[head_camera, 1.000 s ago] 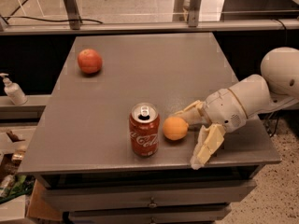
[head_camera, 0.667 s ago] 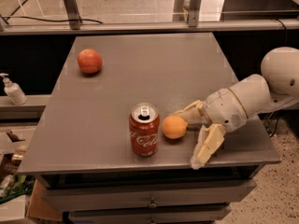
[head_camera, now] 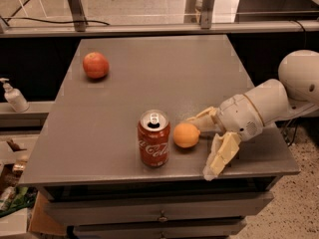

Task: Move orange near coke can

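We see the orange resting on the grey table near its front edge, just beside the right side of the upright coke can. The gripper reaches in from the right with its fingers spread wide and nothing held, one finger by the orange's far right side and the other angled down toward the table's front edge. A reddish fruit sits well apart at the back left, a pump bottle stands off the table's left side, and we see nothing between orange and can.
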